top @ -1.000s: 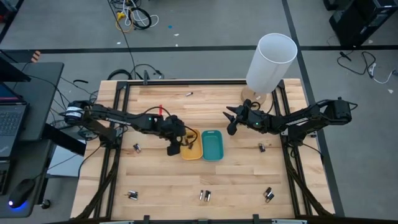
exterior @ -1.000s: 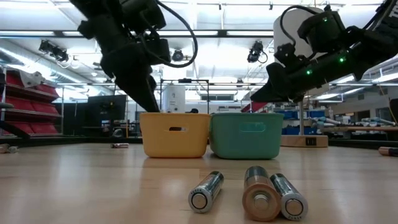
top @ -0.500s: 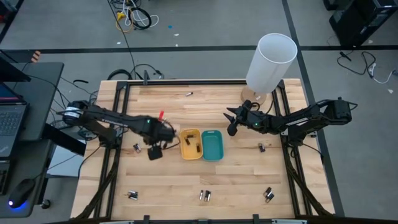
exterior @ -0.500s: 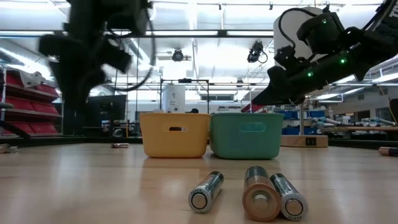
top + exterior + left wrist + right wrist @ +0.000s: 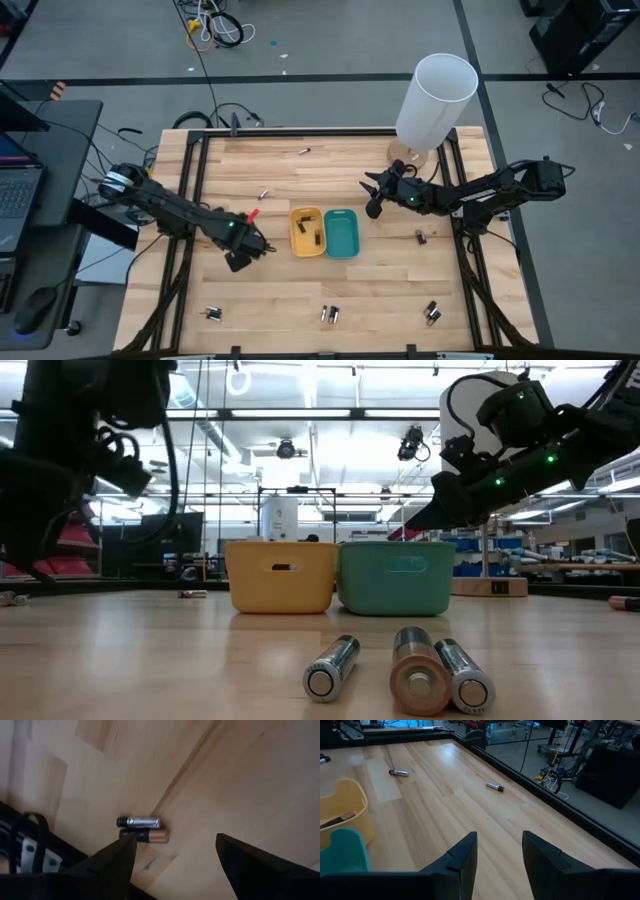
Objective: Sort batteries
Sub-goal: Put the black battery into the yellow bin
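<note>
Silvery and copper-toned, a pair of batteries (image 5: 142, 829) lies side by side ahead of our left gripper (image 5: 175, 852), whose jaws are spread; their long axes run across the gap between them. Our right gripper (image 5: 372, 194), also spread, hovers well apart beyond the teal tray (image 5: 341, 233). Pale wooden table (image 5: 270, 290); other cells lie scattered around it.

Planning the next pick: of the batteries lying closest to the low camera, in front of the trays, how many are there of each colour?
Silvery batteries: 2
Copper-coloured battery: 1
Total: 3
</note>
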### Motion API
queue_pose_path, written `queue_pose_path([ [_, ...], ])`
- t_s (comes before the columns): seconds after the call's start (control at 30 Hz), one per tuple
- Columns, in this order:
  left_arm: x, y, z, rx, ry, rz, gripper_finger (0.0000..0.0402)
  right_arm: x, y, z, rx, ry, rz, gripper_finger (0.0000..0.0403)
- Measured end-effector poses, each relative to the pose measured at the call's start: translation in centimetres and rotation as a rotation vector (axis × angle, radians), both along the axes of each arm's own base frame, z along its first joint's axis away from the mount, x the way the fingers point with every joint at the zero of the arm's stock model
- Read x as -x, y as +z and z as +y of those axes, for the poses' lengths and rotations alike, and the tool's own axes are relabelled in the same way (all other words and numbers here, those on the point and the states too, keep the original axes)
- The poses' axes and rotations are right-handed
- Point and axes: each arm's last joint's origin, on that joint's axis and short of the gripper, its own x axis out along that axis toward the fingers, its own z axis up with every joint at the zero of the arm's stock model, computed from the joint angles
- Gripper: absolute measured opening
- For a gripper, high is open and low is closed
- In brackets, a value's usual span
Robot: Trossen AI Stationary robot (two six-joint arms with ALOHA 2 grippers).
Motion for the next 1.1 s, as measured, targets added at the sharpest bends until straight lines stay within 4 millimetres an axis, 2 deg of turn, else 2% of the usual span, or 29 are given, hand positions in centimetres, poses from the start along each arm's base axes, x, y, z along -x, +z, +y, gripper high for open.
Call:
queue_pose_path([
  [0.23, 1.8, -0.2, 1.6, 0.073, 0.046, 0.01, 0.0302, 0.1, 0.0, -0.3, -0.012, -0.018, -0.01, 0.0143],
  [0.5, 4.5, -0.6, 3.7, 0.135, 0.219, -0.067, 0.0302, 0.1, 0.0, -0.3, -0.013, -0.019, -0.013, 0.0143],
  [0.77, 4.8, -1.8, 4.3, 0.156, 0.282, -0.114, 0.0313, 0.0, 0.1, -0.3, -0.012, -0.019, -0.019, 0.0143],
  [1.1, 4.4, -2.2, 4.8, 0.119, 0.304, -0.118, 0.0364, 0.0, 0.2, -0.3, -0.011, -0.018, -0.028, 0.0143],
])
